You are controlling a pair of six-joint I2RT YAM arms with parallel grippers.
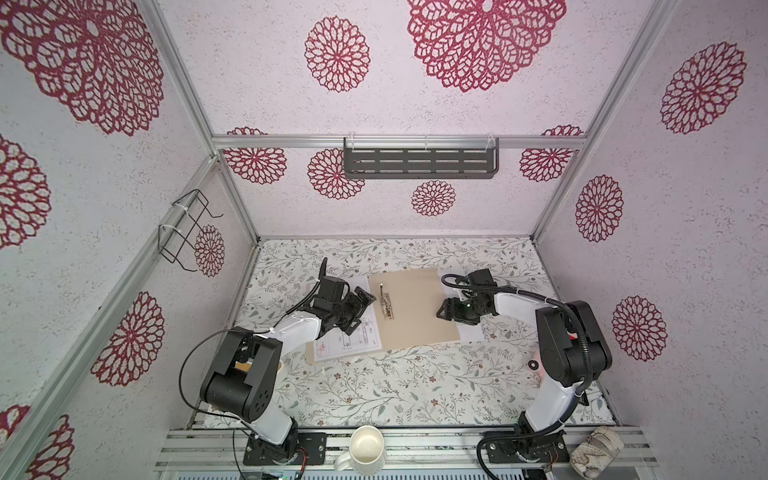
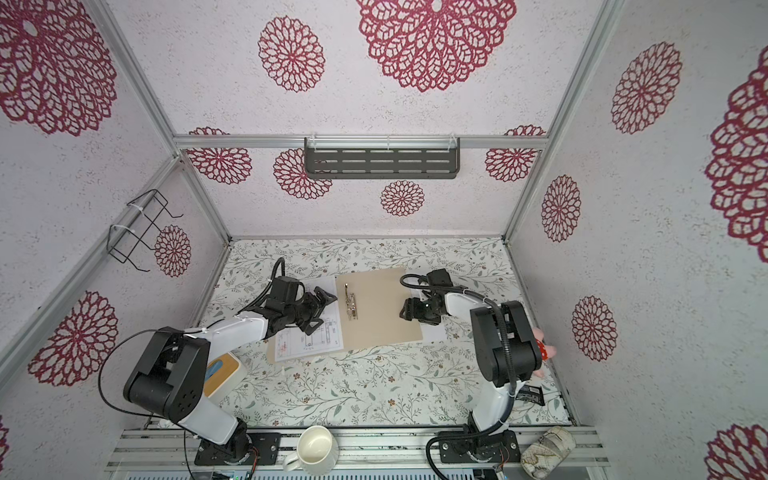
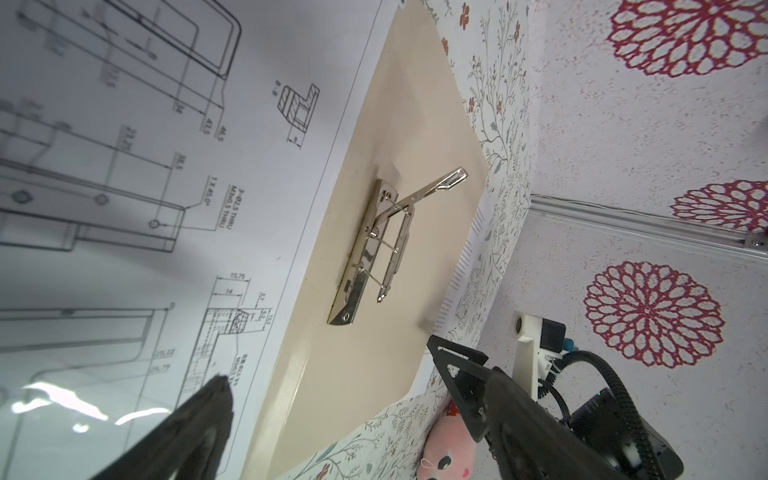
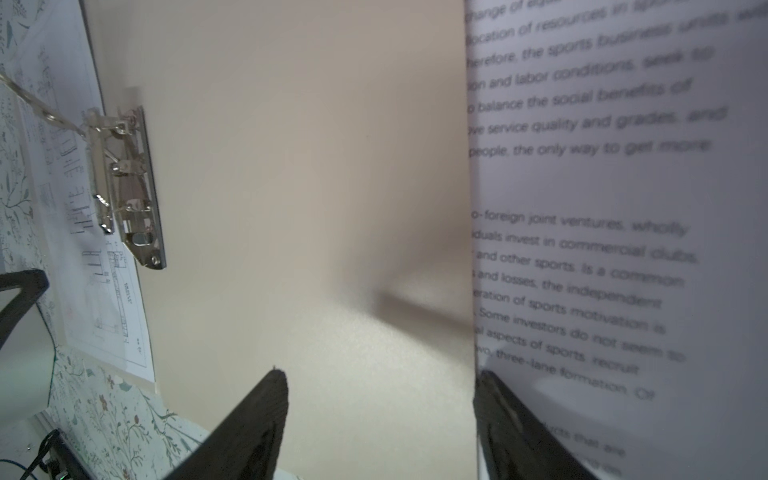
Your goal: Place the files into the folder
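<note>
The beige folder (image 1: 415, 299) lies open on the floral mat, its metal clip (image 1: 386, 305) raised near the spine. One of the files, the technical drawing sheet (image 1: 353, 345), rests on the folder's left flap. My left gripper (image 1: 360, 313) hovers open over this sheet, with nothing between its fingers. The other file, the printed text sheet (image 4: 602, 187), lies at the folder's right edge. My right gripper (image 4: 380, 374) is open there. One finger is over the bare folder (image 4: 311, 166), the other sits at the sheet's edge.
A white mug (image 1: 365, 449) and a patterned cup on its side (image 1: 596, 453) sit on the front rail. A bamboo-topped tissue box (image 2: 222, 372) stands by the left arm. A pink plush toy (image 2: 544, 353) lies at the right wall. A dark shelf (image 1: 419, 162) hangs on the back wall.
</note>
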